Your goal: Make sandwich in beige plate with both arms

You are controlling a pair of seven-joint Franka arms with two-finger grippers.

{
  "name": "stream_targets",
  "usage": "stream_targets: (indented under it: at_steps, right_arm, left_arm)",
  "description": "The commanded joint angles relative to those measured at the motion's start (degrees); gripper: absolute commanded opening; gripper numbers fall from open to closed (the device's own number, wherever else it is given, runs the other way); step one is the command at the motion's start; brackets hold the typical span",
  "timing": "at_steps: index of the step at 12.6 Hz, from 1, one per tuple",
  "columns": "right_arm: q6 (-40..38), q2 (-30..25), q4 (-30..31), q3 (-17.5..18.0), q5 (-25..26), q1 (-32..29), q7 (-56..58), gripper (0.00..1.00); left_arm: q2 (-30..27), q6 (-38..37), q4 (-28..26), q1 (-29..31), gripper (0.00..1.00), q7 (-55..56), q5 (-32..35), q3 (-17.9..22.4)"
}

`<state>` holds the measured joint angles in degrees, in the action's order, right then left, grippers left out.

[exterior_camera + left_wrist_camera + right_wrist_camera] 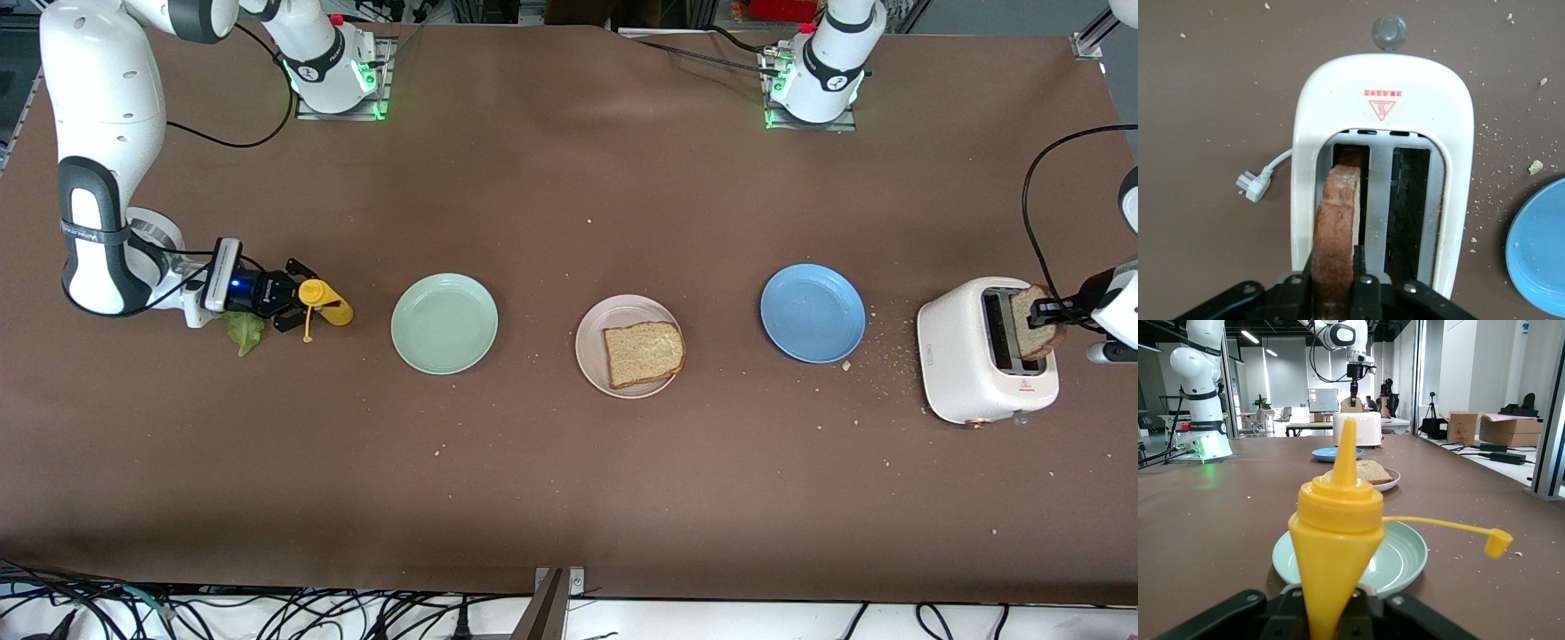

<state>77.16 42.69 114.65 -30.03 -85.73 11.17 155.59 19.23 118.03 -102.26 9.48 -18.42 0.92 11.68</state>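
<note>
Beige plate (591, 356) sits mid-table between the mint-green plate (444, 323) and the blue plate (813, 312), carrying 1 slice of toast (644, 353) lying flat. Left gripper (1042, 312) is over the white toaster (965, 373) at the left arm's end of the table, jaws pinched on a 2nd toast slice (1337, 230) that stands upright, lower part still in 1 slot; fingers (1365, 293) press both faces of the bread. Right gripper (293, 307) is low at the right arm's end, jaws closed on a yellow squeeze bottle (1337, 533) with its nozzle pointing up and its cap (1497, 543) hanging off. Lettuce leaf (243, 332) lies on the table under that gripper.
</note>
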Motion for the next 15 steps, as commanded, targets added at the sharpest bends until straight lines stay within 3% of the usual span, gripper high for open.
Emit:
stream_targets:
  at_steps: [1,5,7,9,10,11,13,15]
  right_arm:
    - [-2.4,1.3,-0.8,0.3,-1.2,-1.4,1.6,0.24]
    - [-2.9,1.5,-1.0,0.3,-1.2,-1.5,0.7,0.41]
    - [-2.9,1.5,-1.2,0.2,-1.1,-1.5,0.7,0.42]
    - [-2.9,2.0,-1.3,0.2,-1.0,-2.0,0.6,0.64]
    - [-2.9,2.2,-1.4,0.2,-1.0,-2.2,0.5,0.67]
    - [-2.9,2.7,-2.1,0.2,-0.8,-2.4,0.5,0.81]
    - [-2.9,3.7,-2.1,0.2,-0.2,-3.9,0.5,0.85]
    - [-2.9,4.0,-2.6,0.1,1.1,-5.1,0.5,0.86]
  left_arm:
    - [-0.2,-4.6,4.4,0.8,0.00,-0.1,1.9,-0.3]
    - [-0.2,-21.5,17.7,0.2,0.00,-0.1,1.9,-0.5]
    - [-0.1,-28.4,24.0,-0.2,0.00,0.3,1.9,-0.7]
    - [-0.2,-30.5,25.6,-0.4,0.00,0.4,1.5,-1.1]
    - [-0.1,-31.4,25.6,-1.5,0.00,0.5,0.9,-1.3]
    - [0.0,-32.1,25.4,-2.4,0.00,0.5,0.8,-1.4]
    - [0.3,-34.2,25.4,-4.5,0.00,1.4,-0.2,-1.8]
    - [1.2,-35.5,25.2,-4.9,0.00,5.5,-6.8,-1.7]
